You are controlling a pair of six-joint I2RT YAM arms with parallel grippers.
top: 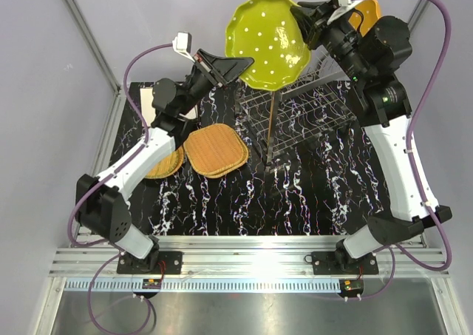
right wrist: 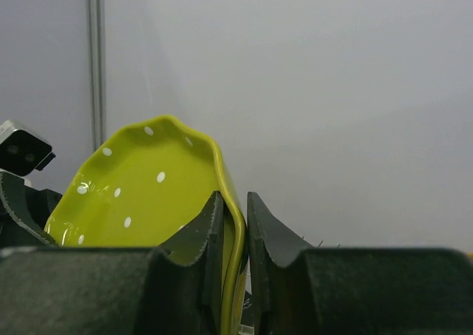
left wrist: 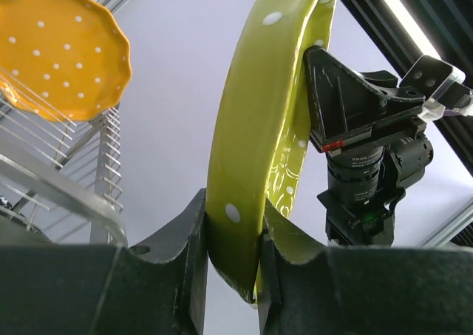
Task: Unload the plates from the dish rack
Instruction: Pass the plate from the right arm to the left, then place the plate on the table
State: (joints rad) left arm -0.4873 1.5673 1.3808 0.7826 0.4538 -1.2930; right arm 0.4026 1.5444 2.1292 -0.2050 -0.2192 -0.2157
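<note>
At far left the left arm [top: 140, 157] rises from its base at the near edge and slants up and to the right over the table [top: 295, 194], elbow low and wrist high. Behind its forearm the edge of a cream plate [top: 147, 100] shows. Under the forearm lies a round woven plate [top: 168, 165], with a rounded-square woven one [top: 216, 150] just beside it on the right; both are flat on the table.

The left gripper [top: 238, 67] points right at the left rim of the green plate [top: 267, 43]. In the left wrist view its fingers [left wrist: 185, 276] press both faces of that rim, pinching it. The green plate hangs tilted in the air above the rack [top: 295, 113], touching nothing but the two grippers.

The rack stands mid-table, right of the woven plates, beneath the green plate.

The right gripper [top: 304, 18] meets the plate's opposite rim from the right. In the right wrist view the scalloped edge runs between its fingers [right wrist: 207, 235], which are drawn close on it. The right arm [top: 392, 143] climbs steeply from its base at the near right, then bends left at the top. Behind its wrist an orange plate [top: 369, 11] stands upright in the rack's prongs.
</note>
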